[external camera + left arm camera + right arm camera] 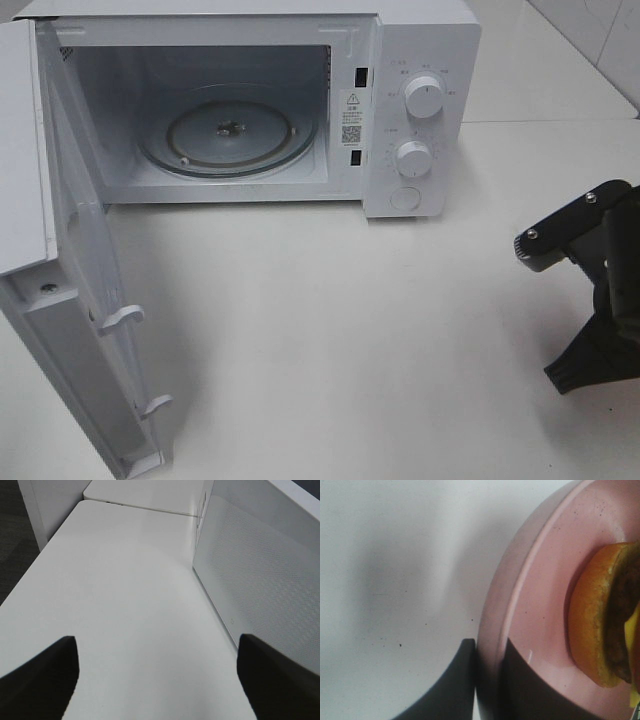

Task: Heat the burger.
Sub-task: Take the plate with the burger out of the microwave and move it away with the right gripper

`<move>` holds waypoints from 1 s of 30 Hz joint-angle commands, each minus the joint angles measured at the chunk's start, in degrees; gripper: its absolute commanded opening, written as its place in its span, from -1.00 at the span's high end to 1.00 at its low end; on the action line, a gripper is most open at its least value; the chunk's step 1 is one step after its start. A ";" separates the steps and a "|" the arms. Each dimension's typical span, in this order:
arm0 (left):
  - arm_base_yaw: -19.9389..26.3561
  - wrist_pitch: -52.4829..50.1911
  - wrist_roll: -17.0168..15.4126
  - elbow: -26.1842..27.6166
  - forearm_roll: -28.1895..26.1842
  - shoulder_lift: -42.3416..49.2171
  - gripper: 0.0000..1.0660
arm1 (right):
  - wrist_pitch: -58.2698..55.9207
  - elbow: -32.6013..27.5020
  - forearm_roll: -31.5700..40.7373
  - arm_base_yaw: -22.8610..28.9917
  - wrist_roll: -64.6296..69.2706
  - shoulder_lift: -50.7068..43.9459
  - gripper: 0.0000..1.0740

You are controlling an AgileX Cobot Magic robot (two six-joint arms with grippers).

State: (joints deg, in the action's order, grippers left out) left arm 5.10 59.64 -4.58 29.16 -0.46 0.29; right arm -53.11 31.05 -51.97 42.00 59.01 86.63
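Burger (600, 625), one, one pink plate (540, 605)

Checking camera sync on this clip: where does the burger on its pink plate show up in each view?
Exterior high: not in it; only the black right gripper shows at the right edge.
Left wrist: not in it.
Right wrist: the golden-brown bun burger sits at the picture's right edge on the round pink plate, whose rim the fingers clamp.
Shared landmark: the white tabletop.

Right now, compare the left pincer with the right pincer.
The left pincer is open and holds nothing, over bare table beside the microwave door. The right pincer is shut on the pink plate rim, the burger on it. Both have dark fingers.
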 commanded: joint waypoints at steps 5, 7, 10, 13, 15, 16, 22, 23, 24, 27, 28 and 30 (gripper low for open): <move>0.17 -0.29 -0.29 -0.17 -0.17 0.97 -0.53 | 0.97 0.29 -3.50 -4.58 2.64 4.93 0.97; 0.17 -0.29 -0.29 -0.17 -0.17 0.97 -0.53 | 1.15 0.29 -3.61 -5.16 2.98 5.44 0.97; 0.17 -0.29 -0.29 -0.17 -0.17 0.97 -0.53 | 2.29 0.29 -4.47 -6.93 4.47 7.33 0.97; 0.17 -0.29 -0.29 -0.17 -0.17 0.97 -0.53 | 3.09 0.29 -5.56 -7.73 5.73 8.48 0.97; 0.17 -0.29 -0.29 -0.17 -0.17 0.97 -0.53 | 3.78 0.29 -6.07 -8.14 6.93 9.17 0.97; 0.17 -0.29 -0.29 -0.17 -0.17 0.97 -0.53 | 3.78 0.29 -6.07 -8.14 6.93 9.17 0.97; 0.17 -0.29 -0.29 -0.17 -0.17 0.97 -0.53 | 3.84 0.29 -7.28 -8.14 8.71 12.55 0.93; 0.17 -0.29 -0.29 -0.17 -0.17 0.97 -0.53 | 3.90 0.29 -7.73 -8.42 10.31 13.69 0.91; 0.17 -0.29 -0.29 -0.17 -0.17 0.97 -0.53 | 3.90 0.29 -7.73 -8.42 10.31 13.69 0.91; 0.17 -0.29 -0.29 -0.17 -0.17 0.97 -0.53 | 5.21 0.29 -7.91 -9.91 11.23 15.36 0.90; 0.17 -0.29 -0.29 -0.17 -0.17 0.97 -0.53 | 5.44 0.29 -8.37 -10.83 11.75 16.56 0.88; 0.17 -0.29 -0.29 -0.17 -0.17 0.97 -0.53 | 5.56 0.29 -9.00 -11.06 12.61 17.36 0.87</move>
State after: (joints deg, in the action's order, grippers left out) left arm 5.10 59.64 -4.58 29.16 -0.46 0.29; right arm -44.35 31.28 -57.93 31.74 70.19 102.96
